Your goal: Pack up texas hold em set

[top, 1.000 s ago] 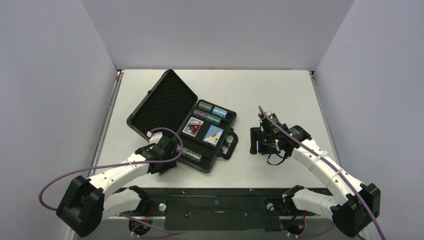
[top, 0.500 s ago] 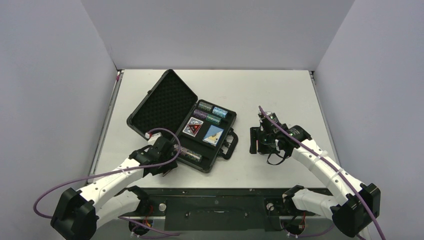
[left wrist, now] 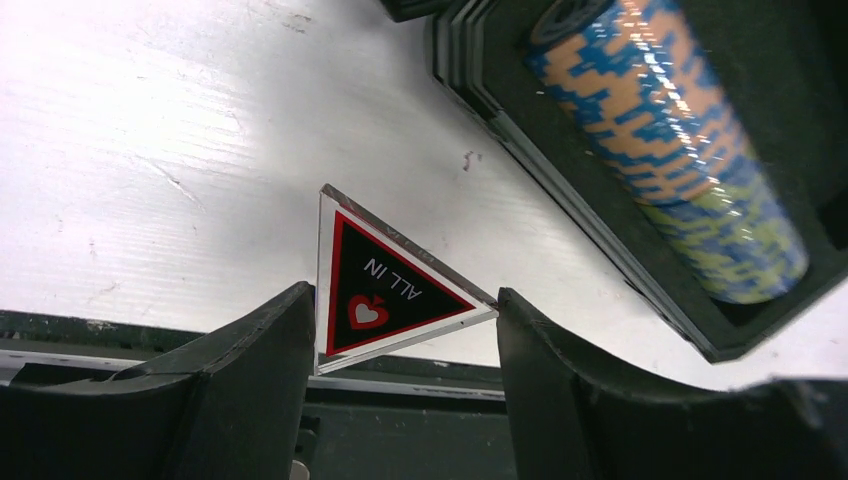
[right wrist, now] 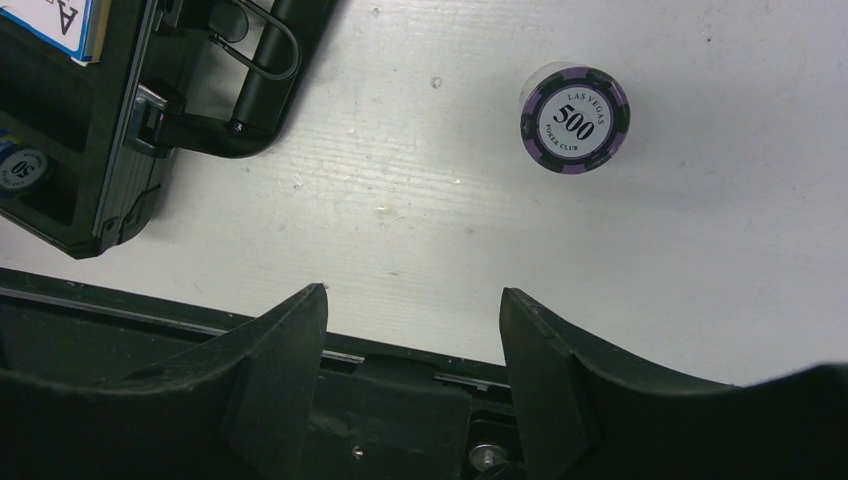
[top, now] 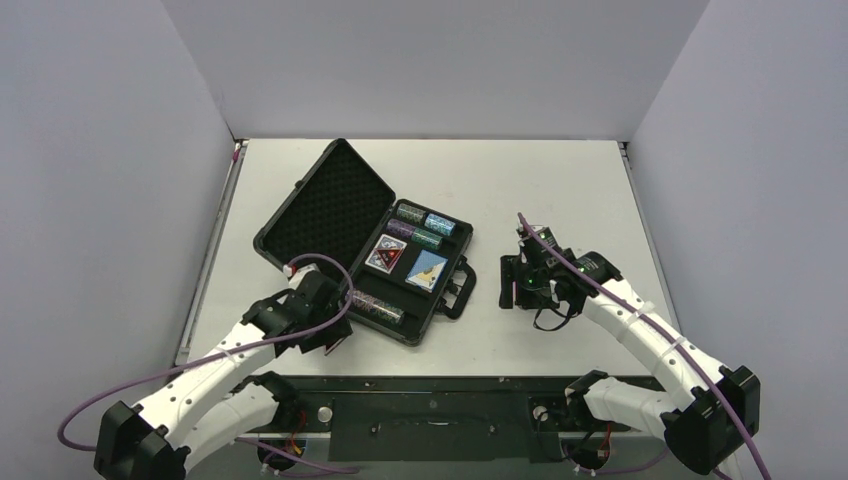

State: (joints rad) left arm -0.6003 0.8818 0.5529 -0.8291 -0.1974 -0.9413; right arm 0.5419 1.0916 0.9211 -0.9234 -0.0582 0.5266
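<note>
The black briefcase (top: 318, 205) lies open on the bench (top: 560, 180), left of centre, with glittery chip rolls (top: 428, 228) and a blue card deck (top: 427, 270) in its foam. Just beside its near edge, your left claw (left wrist: 405, 297) is clamped on the red-black "ALL IN" triangle (left wrist: 385, 295). Your right claw (right wrist: 412, 295) has its fingers apart, near a purple 500 chip roll (right wrist: 575, 118) standing upright on the bench, right of the handle (right wrist: 270, 60).

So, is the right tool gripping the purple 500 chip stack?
No, the purple 500 chip stack stands on the table apart from the right tool, whose fingers are open and empty.
</note>
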